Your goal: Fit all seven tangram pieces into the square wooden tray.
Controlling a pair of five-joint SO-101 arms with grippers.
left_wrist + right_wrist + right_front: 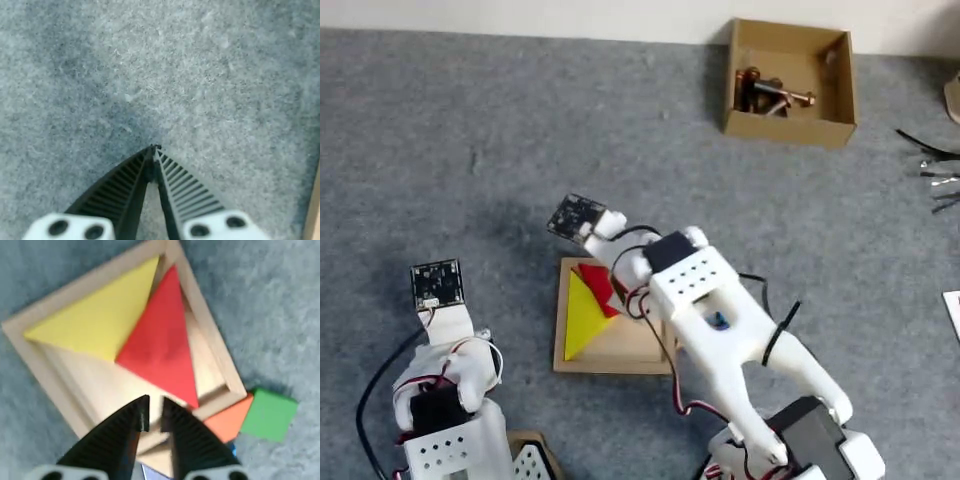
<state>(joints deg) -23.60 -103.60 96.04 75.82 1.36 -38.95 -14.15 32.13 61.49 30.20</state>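
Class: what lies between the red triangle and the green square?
Right wrist view: the wooden tray's rim and a flat orange piece separate the red triangle from the green square.

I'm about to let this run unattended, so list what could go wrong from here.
1. The right gripper hangs slightly open near a tip of the red triangle. Lowering it may knock that piece away from the yellow triangle.
2. The orange piece and green piece lie close together outside a corner of the tray. Gripping one may shove the other, or the tray.
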